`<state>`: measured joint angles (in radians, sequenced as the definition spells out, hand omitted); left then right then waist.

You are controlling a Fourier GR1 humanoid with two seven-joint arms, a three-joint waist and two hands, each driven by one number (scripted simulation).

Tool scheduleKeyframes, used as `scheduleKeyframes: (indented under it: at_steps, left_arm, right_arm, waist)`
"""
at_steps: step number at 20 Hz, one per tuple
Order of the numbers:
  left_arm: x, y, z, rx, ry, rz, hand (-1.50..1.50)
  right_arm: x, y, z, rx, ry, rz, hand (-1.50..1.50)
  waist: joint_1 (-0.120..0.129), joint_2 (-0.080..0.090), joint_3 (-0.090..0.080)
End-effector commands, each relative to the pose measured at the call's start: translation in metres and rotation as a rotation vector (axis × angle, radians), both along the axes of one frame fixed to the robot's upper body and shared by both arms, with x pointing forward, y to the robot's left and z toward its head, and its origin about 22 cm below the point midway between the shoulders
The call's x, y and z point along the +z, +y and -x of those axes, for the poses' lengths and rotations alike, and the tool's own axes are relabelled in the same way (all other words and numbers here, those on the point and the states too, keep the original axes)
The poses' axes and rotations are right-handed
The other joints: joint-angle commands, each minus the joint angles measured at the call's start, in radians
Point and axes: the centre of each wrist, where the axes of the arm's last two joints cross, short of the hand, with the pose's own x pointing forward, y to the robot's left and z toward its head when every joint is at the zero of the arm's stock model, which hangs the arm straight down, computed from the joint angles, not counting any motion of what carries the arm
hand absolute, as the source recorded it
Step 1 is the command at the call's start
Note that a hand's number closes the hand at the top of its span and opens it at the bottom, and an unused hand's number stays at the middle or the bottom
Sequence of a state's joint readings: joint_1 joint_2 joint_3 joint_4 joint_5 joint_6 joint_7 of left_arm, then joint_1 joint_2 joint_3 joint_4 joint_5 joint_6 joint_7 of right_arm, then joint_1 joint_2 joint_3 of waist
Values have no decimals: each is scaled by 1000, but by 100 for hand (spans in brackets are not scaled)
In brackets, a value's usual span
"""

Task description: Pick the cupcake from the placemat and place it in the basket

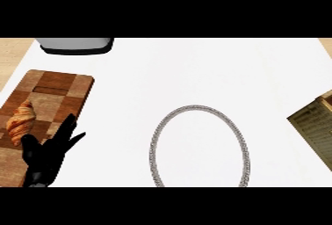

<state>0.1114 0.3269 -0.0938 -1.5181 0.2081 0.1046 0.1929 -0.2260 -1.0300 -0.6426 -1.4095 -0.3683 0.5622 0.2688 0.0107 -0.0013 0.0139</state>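
- Head view: white surface (pixel 194 74) seen from steeply above.
- Left hand (pixel 47 154): black, at the lower left edge, fingers straight and spread, pointing up, holding nothing; it overlaps the lower right part of the checkered wooden board (pixel 55 92).
- Croissant (pixel 20 122): lies on the board's left side, just beside the hand.
- Silver oval ring (pixel 199 147): lower centre.
- Woven basket (pixel 318 127): at the right edge, partly cut off.
- Grey-and-black object (pixel 76 45): at the top left edge.
- Cupcake: its position cannot be told.

Left hand (pixel 48 151) at lower left edge, fingers straight and pointing up (relaxed, holding nothing).
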Motion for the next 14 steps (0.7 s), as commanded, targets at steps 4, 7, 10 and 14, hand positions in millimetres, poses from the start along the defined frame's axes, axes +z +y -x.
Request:
scheduleKeyframes:
  at_steps: [4,7,10,14]
  left_arm:
    - [-21,-8,16,-17,173,-11,0]
    - [-39,-25,15,-25,167,0,0]
    - [-26,-4,12,-9,179,-22,0]
    - [-35,-22,9,-18,177,-23,0]
  right_arm:
    - [-11,-30,4,11,-22,182,-150]
    - [-24,-36,-5,12,-36,192,-150]
    - [-13,-53,1,-1,-79,163,-150]
    - [-2,-70,1,-50,-129,50,-150]
  waist:
    - [10,11,-10]
    - [14,15,-12]
    - [10,9,-12]
    - [15,13,-13]
